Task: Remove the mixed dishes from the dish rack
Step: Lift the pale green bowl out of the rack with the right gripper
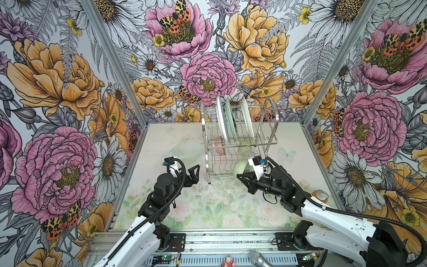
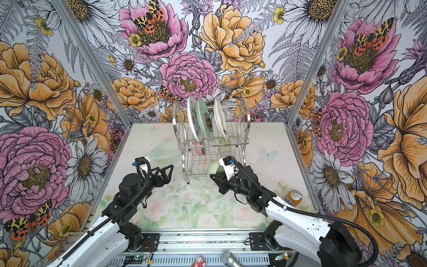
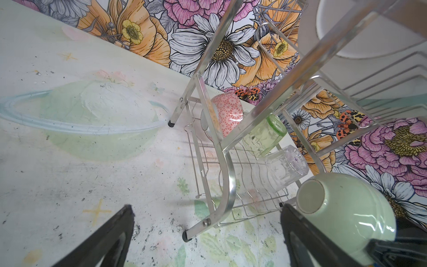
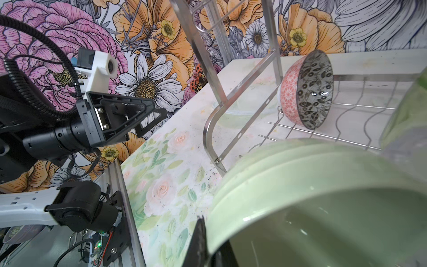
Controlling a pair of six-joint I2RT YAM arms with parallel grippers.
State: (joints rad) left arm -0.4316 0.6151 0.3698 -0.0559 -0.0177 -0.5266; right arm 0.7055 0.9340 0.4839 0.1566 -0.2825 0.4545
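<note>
At the dish rack (image 2: 249, 113), right fingers (image 2: 218, 180) clamp pale green bowl (image 2: 213, 167).

We see the pale green bowl (image 4: 312, 180) cut off in the right wrist view; the green tumbler (image 4: 413, 108) there is blurred. In a top view the right arm (image 1: 335, 213) half hides the drink can (image 1: 320, 195).
</note>
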